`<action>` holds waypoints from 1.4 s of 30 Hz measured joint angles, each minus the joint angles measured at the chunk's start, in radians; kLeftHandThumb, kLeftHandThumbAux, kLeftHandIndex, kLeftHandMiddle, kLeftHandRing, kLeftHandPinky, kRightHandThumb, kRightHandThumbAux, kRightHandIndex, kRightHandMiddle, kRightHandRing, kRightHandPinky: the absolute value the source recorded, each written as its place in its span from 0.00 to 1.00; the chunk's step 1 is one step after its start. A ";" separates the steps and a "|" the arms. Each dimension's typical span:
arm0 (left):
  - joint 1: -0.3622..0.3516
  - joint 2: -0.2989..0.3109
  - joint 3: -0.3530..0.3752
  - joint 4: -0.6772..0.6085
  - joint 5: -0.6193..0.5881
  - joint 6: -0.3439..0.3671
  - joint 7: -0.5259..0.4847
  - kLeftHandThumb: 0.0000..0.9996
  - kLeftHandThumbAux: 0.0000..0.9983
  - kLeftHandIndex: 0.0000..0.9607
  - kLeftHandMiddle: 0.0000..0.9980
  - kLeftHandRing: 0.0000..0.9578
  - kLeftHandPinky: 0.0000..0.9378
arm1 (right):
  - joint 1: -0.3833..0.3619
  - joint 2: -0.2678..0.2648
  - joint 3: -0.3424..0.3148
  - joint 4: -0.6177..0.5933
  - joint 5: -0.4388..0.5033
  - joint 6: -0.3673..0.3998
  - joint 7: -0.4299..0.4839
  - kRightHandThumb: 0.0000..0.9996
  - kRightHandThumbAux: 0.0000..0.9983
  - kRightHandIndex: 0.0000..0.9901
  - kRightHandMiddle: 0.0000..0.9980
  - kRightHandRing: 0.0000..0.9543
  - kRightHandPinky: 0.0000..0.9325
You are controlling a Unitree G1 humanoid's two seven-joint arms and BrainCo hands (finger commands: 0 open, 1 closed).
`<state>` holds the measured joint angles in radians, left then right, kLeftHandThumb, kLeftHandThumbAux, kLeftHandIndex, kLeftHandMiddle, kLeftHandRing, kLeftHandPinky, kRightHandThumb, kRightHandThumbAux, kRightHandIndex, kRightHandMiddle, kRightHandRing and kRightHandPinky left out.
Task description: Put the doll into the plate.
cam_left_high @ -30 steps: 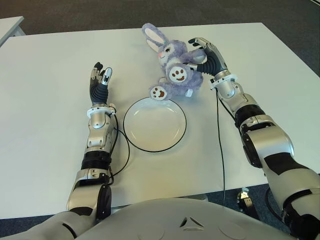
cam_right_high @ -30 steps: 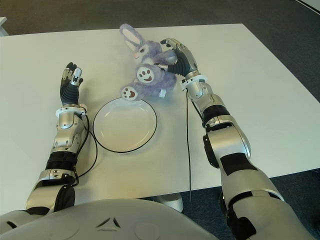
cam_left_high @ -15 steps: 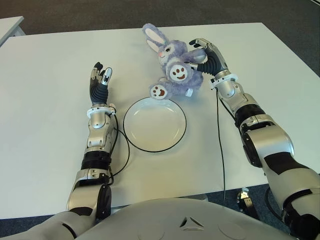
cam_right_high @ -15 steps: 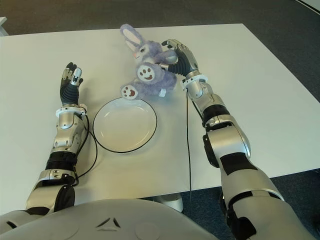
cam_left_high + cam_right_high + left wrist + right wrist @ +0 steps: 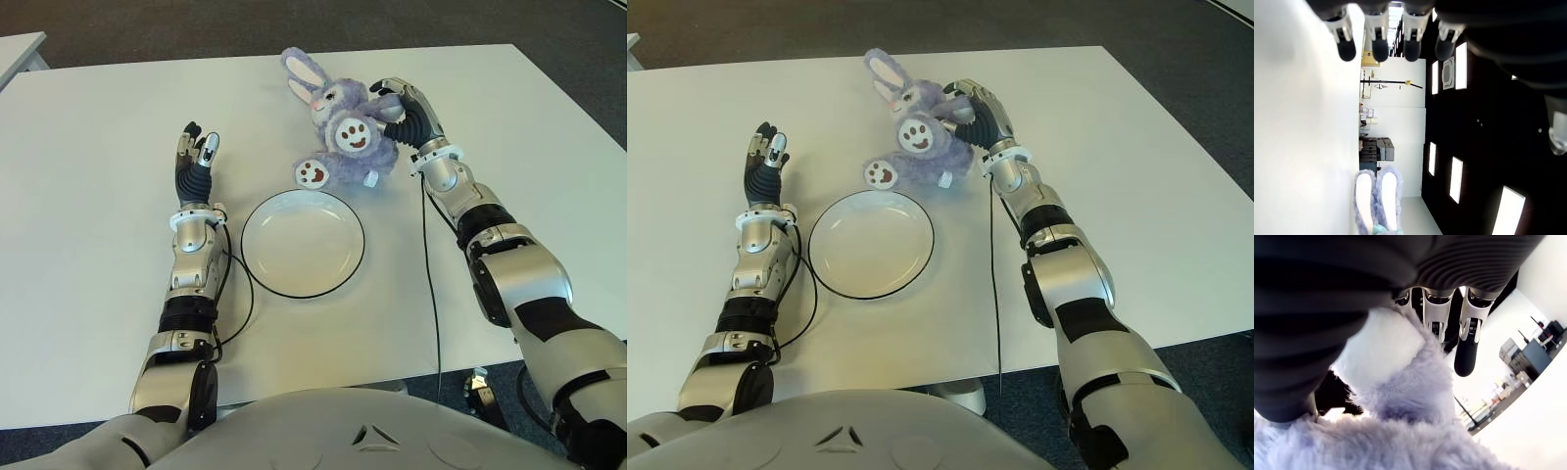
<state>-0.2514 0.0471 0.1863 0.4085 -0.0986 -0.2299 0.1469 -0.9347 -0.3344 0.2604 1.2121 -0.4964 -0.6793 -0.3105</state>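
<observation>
A purple plush rabbit doll [image 5: 340, 137] with white paw pads lies on the white table just beyond the white, black-rimmed plate [image 5: 303, 243]. My right hand [image 5: 404, 110] is at the doll's right side, and its fingers [image 5: 1469, 342] stand open behind the doll's arm [image 5: 1400, 431] in the right wrist view. One doll foot [image 5: 313, 174] hangs close above the plate's far rim. My left hand [image 5: 195, 157] shows left of the plate with straight fingers [image 5: 1379, 46], holding nothing.
The white table [image 5: 108, 225] spreads wide around the plate. A black cable [image 5: 431, 284] runs along my right forearm toward the table's front edge. Dark floor lies beyond the far edge, and another white table corner [image 5: 18, 49] shows at far left.
My right hand has tipped the doll up slightly and drawn it a little away from the plate; its lower foot now sits higher than before. The left arm has not moved.
</observation>
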 measured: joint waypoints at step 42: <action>0.002 0.007 0.000 0.001 0.000 -0.007 -0.003 0.00 0.41 0.00 0.02 0.00 0.00 | -0.030 0.081 -0.010 0.052 0.013 0.060 -0.089 0.46 0.66 0.25 0.34 0.40 0.45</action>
<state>-0.2499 0.0537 0.1866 0.4098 -0.0987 -0.2373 0.1437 -0.9651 -0.2529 0.2499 1.2645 -0.4833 -0.6193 -0.3992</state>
